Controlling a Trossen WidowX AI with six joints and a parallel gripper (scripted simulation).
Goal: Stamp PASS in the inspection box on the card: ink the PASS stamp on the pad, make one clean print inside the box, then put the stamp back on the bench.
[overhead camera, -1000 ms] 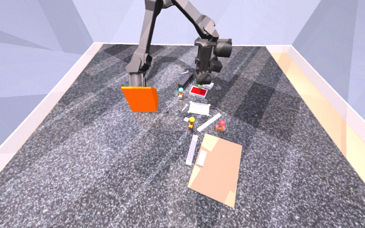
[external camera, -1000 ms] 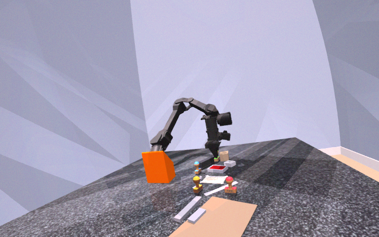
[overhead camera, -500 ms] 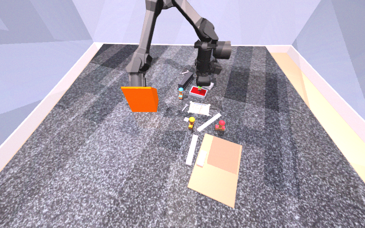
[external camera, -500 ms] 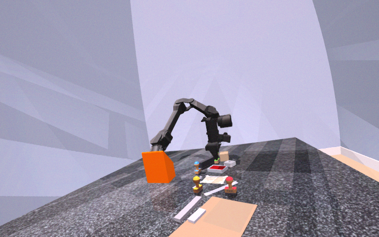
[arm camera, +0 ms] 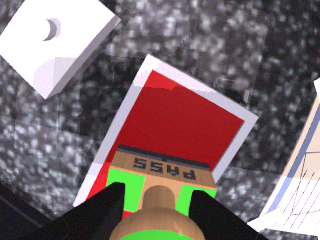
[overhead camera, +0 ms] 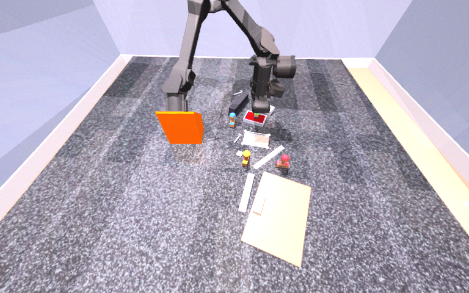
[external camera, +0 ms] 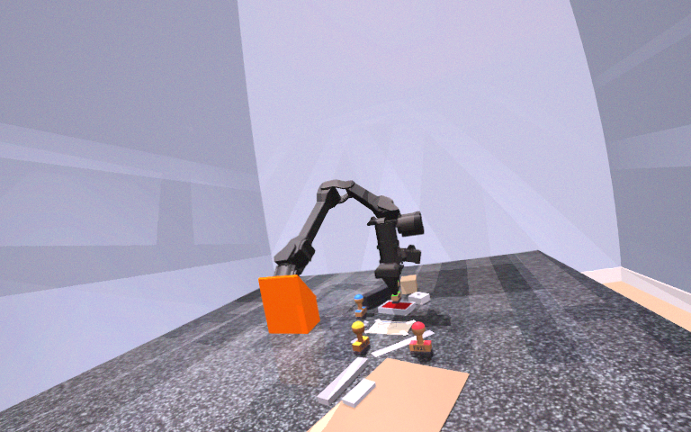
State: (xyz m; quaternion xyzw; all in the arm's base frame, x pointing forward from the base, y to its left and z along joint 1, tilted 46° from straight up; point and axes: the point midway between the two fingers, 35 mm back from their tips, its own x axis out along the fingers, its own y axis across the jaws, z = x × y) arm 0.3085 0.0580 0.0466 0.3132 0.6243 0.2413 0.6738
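Note:
My gripper [overhead camera: 258,111] [external camera: 395,288] [arm camera: 158,198] is shut on the PASS stamp [overhead camera: 256,114] [external camera: 396,296] [arm camera: 165,172], a wooden stamp with green sides and a green-topped handle. The stamp is upright over the near part of the red ink pad [overhead camera: 250,118] [external camera: 402,306] [arm camera: 185,115] in the wrist view, its lettering upside down there. Whether its dark underside touches the ink is hidden. The pad has a white rim. The card [overhead camera: 248,139] [external camera: 379,327] [arm camera: 295,202] lies beside the pad, held at its corners by small white pieces. Its inspection box cannot be made out clearly.
A white block [overhead camera: 271,110] [external camera: 419,298] [arm camera: 65,45] and a dark bar [overhead camera: 239,103] [external camera: 375,296] lie near the pad. Blue [overhead camera: 232,119], yellow [overhead camera: 245,158] and red FAIL [external camera: 420,344] stamps stand around the card. A white strip [overhead camera: 269,157] and tan board [overhead camera: 279,221] lie farther forward.

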